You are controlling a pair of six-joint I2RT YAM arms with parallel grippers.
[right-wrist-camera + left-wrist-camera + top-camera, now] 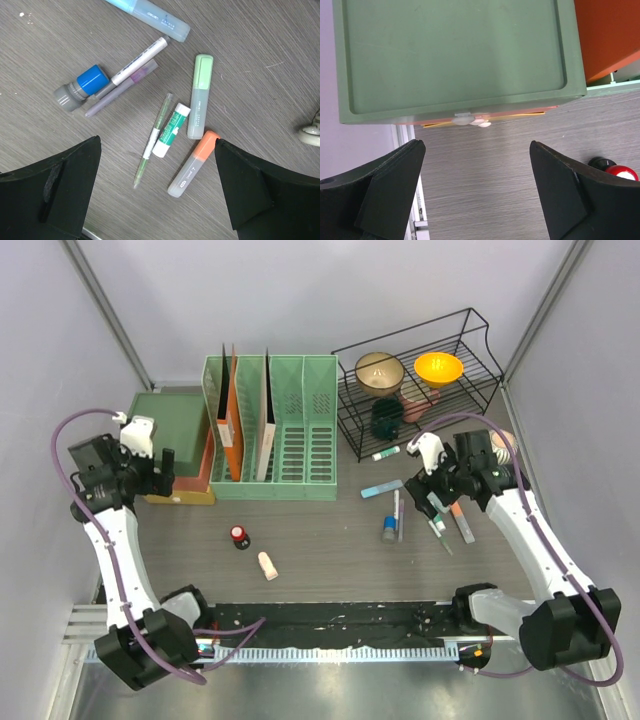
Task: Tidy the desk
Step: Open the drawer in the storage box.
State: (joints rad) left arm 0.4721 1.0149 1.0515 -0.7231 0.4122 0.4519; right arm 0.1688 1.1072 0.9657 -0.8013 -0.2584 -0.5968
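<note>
Over on the right-hand side, the right gripper (157, 150) hangs above a scatter of pens with its jaws spread wide and nothing between them. Directly beneath lie a thin green pen (152, 142) and a green-and-white tube (171, 130), side by side. Just beyond them are an orange-capped highlighter (192, 165) and a green highlighter (200, 97), whose ends look to be touching. Further out sit a white marker (137, 62), a purple pen (120, 92), a blue-capped grey piece (82, 89) and a pale blue marker (150, 15).

My guess is that a pen pickup is the step in hand. To do it well, I'd pick one piece on the edge of the cluster, the orange-capped highlighter perhaps. The wrist should turn so the jaws cross its barrel, then drop straight down. That way the neighbours aren't nudged or caught up with it.

Across the way, the left gripper (477, 150) is likewise wide and empty, over bare wood just short of a flat green tray (455, 55). A small red-topped bottle (620, 172) lies off to one side.

Under everything lies the desk (330, 540). It is a broad, flat, dark grey-brown top with fine wood grain. A black rail and a metal strip run along its near edge, where the arms are bolted. At the back stand a green file rack (290, 430) and a black wire shelf (420, 390).
</note>
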